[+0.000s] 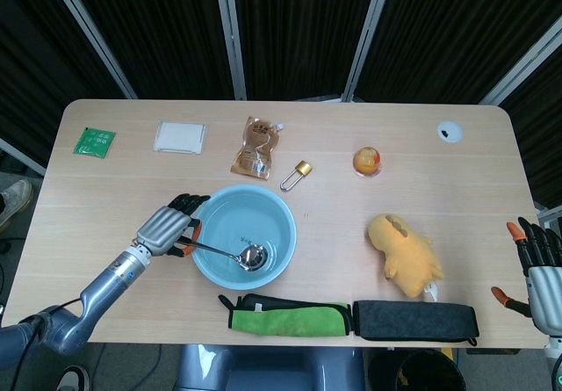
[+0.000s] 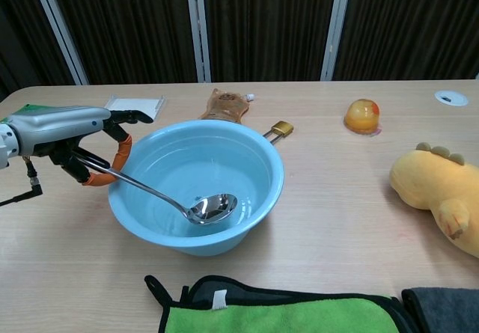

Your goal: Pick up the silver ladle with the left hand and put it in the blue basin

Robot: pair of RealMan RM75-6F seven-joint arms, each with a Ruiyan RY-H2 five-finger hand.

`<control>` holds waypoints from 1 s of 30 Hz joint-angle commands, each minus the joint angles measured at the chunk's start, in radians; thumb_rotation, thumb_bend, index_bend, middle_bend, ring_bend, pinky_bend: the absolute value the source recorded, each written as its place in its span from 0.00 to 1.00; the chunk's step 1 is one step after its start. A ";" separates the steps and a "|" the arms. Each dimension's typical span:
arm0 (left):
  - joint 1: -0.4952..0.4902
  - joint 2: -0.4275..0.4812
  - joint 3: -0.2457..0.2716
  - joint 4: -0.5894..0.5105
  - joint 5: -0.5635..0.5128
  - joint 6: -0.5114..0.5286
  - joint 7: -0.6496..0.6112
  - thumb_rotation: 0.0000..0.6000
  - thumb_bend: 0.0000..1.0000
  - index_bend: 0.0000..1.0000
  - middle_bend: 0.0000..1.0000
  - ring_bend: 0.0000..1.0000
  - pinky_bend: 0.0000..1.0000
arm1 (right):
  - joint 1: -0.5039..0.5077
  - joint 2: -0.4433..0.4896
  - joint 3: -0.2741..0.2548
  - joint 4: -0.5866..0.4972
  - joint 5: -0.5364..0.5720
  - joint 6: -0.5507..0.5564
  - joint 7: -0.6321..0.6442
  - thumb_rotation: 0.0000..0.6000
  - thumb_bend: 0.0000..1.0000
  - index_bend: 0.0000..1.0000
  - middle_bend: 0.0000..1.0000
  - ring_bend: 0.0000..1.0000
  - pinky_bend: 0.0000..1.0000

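Left robot hand (image 2: 71,135) level beside blue basin (image 2: 258,198), gripping silver ladle (image 2: 202,208) handle, bowl inside basin

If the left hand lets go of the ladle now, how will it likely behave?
The ladle looks like rigid polished metal, so probably stiff and slippery. Its bowl sits inside the basin while the handle leans over the rim in the left hand; released, it would likely slide or pivot, perhaps clattering.
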 commanded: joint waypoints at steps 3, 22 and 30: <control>-0.002 -0.005 0.002 0.012 -0.014 -0.008 0.007 1.00 0.47 0.70 0.00 0.00 0.00 | -0.001 0.000 -0.001 0.001 -0.003 0.002 -0.001 1.00 0.00 0.00 0.00 0.00 0.00; 0.012 0.012 0.002 0.026 -0.078 0.005 0.056 1.00 0.47 0.71 0.00 0.00 0.00 | -0.005 -0.002 -0.001 0.003 -0.003 0.005 -0.008 1.00 0.00 0.00 0.00 0.00 0.00; 0.023 0.060 -0.004 -0.032 -0.071 0.045 0.087 1.00 0.47 0.71 0.00 0.00 0.00 | -0.006 -0.002 -0.004 0.004 -0.009 0.005 -0.011 1.00 0.00 0.00 0.00 0.00 0.00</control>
